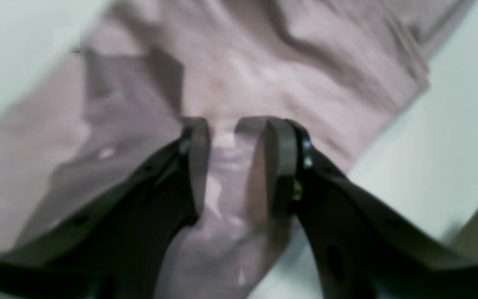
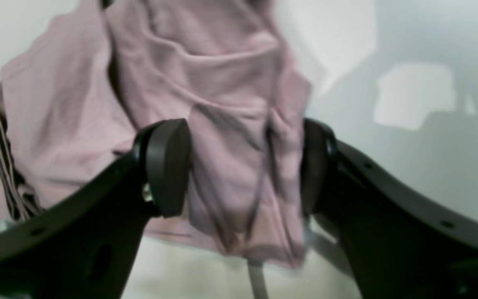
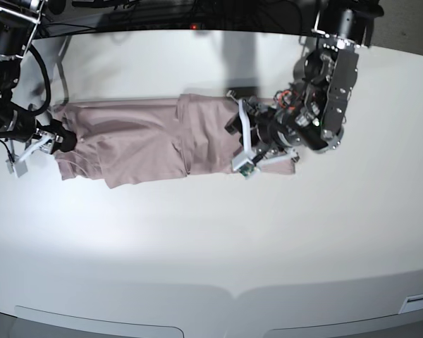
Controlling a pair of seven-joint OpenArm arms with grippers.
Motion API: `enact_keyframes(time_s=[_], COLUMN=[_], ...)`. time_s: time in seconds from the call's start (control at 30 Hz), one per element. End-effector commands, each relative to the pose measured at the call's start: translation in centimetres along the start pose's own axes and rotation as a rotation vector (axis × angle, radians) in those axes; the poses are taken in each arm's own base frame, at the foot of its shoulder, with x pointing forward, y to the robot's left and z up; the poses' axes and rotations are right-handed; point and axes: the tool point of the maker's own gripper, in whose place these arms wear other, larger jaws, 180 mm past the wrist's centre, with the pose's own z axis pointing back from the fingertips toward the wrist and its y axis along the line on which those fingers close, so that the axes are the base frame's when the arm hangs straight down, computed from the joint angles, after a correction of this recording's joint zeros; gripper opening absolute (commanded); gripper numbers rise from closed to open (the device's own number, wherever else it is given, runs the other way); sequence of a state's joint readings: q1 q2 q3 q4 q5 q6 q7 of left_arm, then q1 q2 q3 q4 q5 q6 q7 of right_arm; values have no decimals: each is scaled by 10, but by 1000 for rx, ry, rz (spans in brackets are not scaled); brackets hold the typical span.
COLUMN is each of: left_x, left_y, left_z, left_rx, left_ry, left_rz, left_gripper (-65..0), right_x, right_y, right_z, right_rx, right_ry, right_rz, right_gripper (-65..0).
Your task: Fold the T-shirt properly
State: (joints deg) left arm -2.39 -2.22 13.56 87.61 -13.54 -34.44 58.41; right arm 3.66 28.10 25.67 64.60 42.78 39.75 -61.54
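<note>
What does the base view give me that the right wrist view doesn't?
Only the base view shows the whole T-shirt stretched in a long band across the white table, with both arms at opposite ends: the right gripper at one end, the left gripper at the other.

Only the right wrist view shows the grip up close: bunched, creased fabric fills the gap between the two pads, with a fold hanging below them.

Both show the mauve-pink shirt, wrinkled rather than flat, and the right gripper on its edge.
</note>
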Motion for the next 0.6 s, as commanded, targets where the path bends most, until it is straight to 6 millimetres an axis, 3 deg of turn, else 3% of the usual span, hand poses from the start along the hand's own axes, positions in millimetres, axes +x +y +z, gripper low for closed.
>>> enact_keyframes(time_s=[0.0, 0.2, 0.3, 0.4, 0.43, 0.57], left_x=[12, -1, -1, 6, 10, 19], left_y=[-2, -13, -13, -13, -12, -11], left_z=[3, -1, -1, 0, 0, 2], left_rx=[-5, -28, -27, -25, -25, -22], left_ry=[-50, -52, -53, -92, -113, -158], left_rz=[0, 27, 26, 26, 26, 26], left_gripper=[-435, -435, -435, -435, -435, -435], right_x=[6, 4, 7, 15, 19, 38], right_y=[5, 30, 27, 28, 29, 37], right_z=[2, -6, -4, -2, -2, 2], right_rx=[17, 121, 114, 114, 115, 148], right_ry=[-5, -3, -7, -22, -29, -75], right_rz=[15, -18, -13, -5, -2, 3], right_gripper=[-256, -272, -387, -614, -650, -650])
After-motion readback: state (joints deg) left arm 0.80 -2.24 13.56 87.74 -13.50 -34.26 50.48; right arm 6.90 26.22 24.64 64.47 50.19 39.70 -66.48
